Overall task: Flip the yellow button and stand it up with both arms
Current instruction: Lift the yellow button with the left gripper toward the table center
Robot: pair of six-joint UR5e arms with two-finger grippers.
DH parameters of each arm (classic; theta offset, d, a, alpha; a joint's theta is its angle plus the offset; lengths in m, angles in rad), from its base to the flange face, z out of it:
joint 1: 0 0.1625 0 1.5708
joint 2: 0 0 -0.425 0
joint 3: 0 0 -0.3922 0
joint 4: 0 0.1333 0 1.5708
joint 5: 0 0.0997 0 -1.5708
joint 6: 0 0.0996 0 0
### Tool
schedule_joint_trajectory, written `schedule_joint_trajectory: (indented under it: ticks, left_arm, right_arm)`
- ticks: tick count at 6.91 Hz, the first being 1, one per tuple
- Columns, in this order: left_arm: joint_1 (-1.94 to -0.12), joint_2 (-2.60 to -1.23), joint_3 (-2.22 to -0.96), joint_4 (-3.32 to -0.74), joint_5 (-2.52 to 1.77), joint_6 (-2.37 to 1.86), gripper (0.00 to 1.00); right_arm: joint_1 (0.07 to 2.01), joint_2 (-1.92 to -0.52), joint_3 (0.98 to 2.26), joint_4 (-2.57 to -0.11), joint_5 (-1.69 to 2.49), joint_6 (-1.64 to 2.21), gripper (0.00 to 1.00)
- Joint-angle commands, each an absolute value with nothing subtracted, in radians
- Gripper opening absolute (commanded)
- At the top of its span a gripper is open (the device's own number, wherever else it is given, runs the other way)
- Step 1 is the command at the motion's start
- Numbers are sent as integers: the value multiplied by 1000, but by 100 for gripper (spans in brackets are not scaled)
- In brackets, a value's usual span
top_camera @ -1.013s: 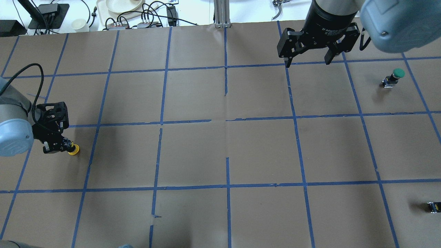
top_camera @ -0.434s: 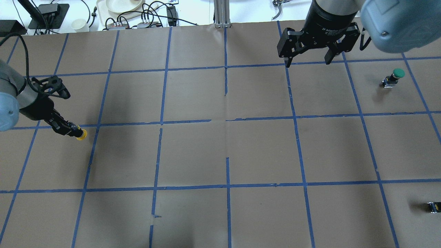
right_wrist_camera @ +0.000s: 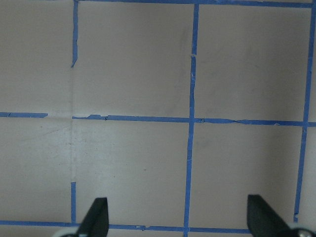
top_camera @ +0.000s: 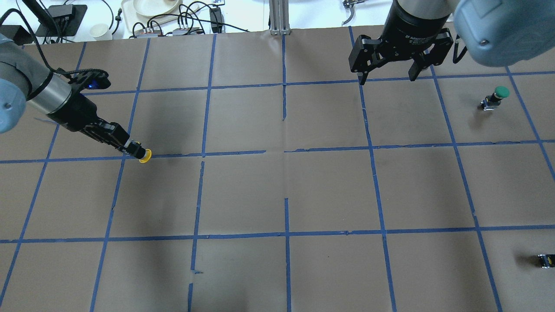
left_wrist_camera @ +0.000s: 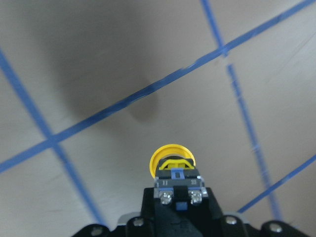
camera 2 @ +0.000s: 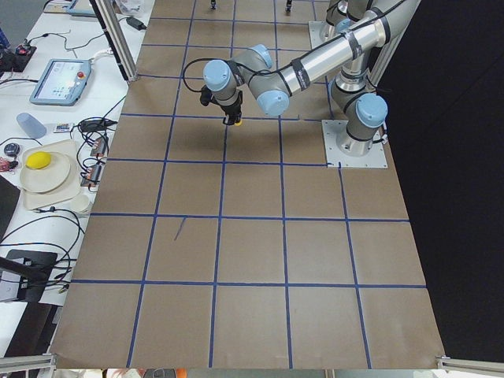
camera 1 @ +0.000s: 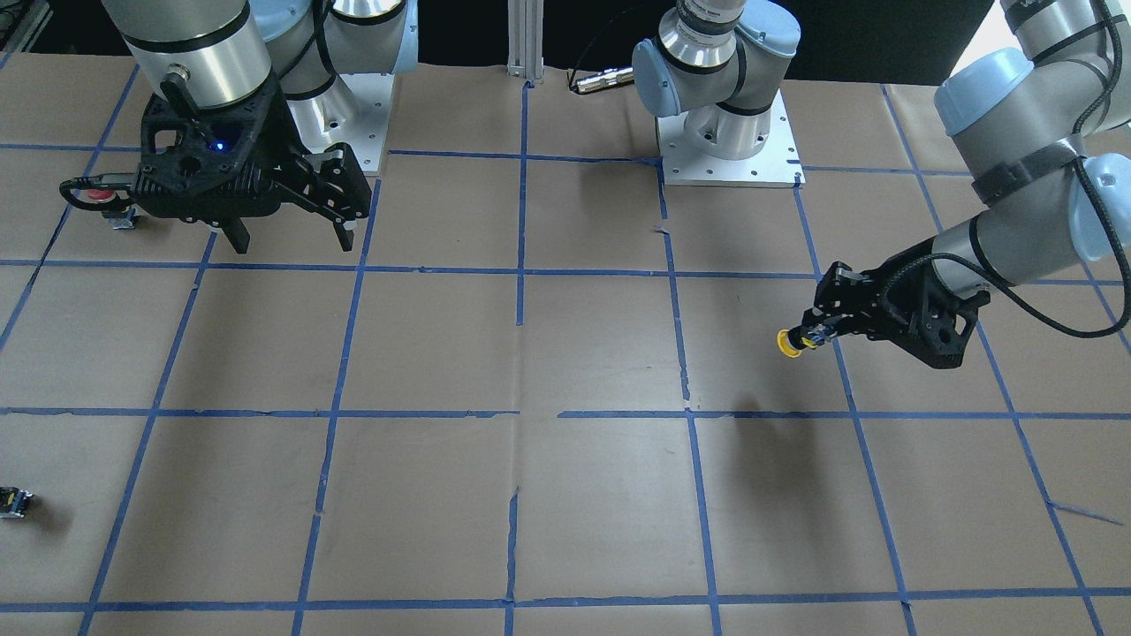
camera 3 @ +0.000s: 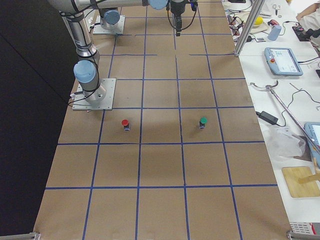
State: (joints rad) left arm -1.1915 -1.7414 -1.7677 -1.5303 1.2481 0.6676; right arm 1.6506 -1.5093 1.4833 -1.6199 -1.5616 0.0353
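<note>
The yellow button [top_camera: 145,156] is held by its black-grey base in my left gripper [top_camera: 134,150], above the paper at the table's left side. It lies sideways, its yellow cap pointing away from the fingers. It also shows in the front view [camera 1: 785,343] and in the left wrist view [left_wrist_camera: 172,160], with its shadow on the paper below. The left gripper [camera 1: 817,336] is shut on the button's base. My right gripper [top_camera: 387,78] is open and empty, hovering at the far right of the table, and it shows in the front view [camera 1: 292,240] too.
A green-capped button [top_camera: 496,96] stands at the far right. A red-capped button [camera 3: 125,123] stands near the right arm's base. Its black-and-yellow base shows at the right edge of the top view. Blue tape lines grid the brown paper.
My left gripper has carried the yellow button up and to the right, toward the table's middle, and has turned so that the cap points sideways. The right arm has not moved.
</note>
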Motion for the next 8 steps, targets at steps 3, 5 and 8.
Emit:
schedule_joint_trajectory:
  ticks: [3, 5, 8]
  left_arm:
    - [-1298, -1723, -1738, -1782, 677, 140, 0]
    - [-1334, -1712, -1746, -1844, 507, 69, 0]
    - [-1393, -1710, -1767, -1851, 296, -9, 0]
  right_arm:
    - [1651, -1506, 1482, -1620, -1562, 35, 100]
    - [1651, -1508, 1483, -1620, -1562, 35, 100]
    - [1651, -1505, 1482, -1614, -1552, 37, 100]
